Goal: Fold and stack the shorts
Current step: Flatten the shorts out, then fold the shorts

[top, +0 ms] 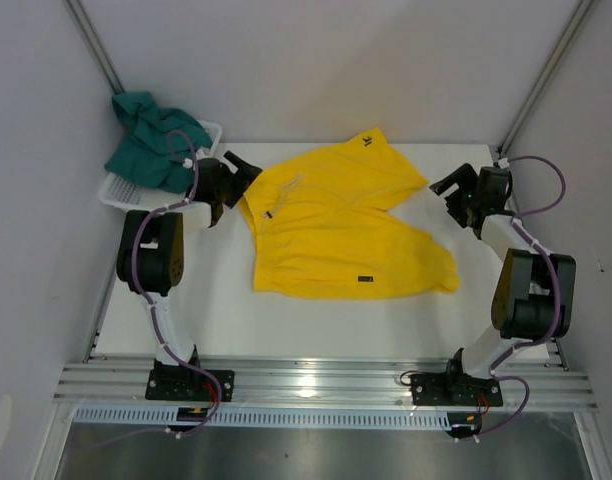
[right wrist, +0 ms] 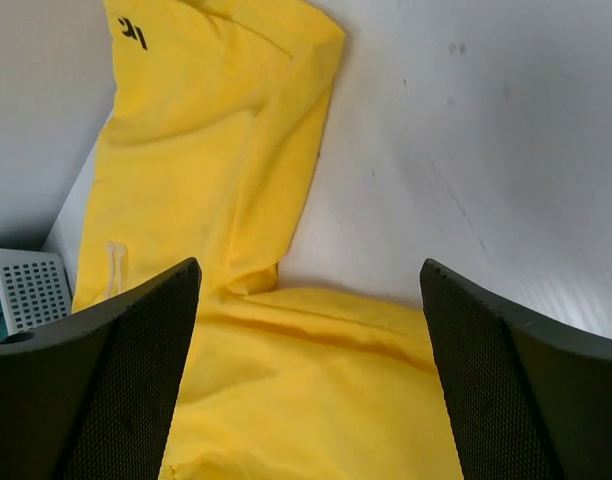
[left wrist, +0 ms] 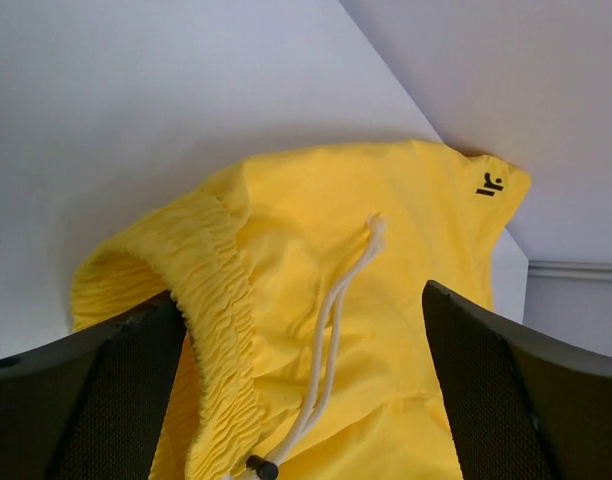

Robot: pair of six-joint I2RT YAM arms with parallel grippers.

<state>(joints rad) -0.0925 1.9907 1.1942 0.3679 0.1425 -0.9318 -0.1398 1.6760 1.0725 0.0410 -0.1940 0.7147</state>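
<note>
The yellow shorts (top: 336,225) lie spread on the white table, waistband to the left, legs to the right. My left gripper (top: 238,172) is open at the waistband's far left corner; in the left wrist view (left wrist: 306,380) the elastic waistband (left wrist: 221,330) and the pale drawstring (left wrist: 336,320) lie between its fingers. My right gripper (top: 449,190) is open just right of the shorts' legs; in the right wrist view (right wrist: 306,370) yellow fabric (right wrist: 316,390) lies between its fingers. The teal shorts (top: 151,140) are heaped in the white mesh basket (top: 121,192) at the back left.
The basket stands against the left wall, close behind my left arm. Grey walls close in the table on the left, back and right. A metal rail (top: 316,380) runs along the near edge by the arm bases.
</note>
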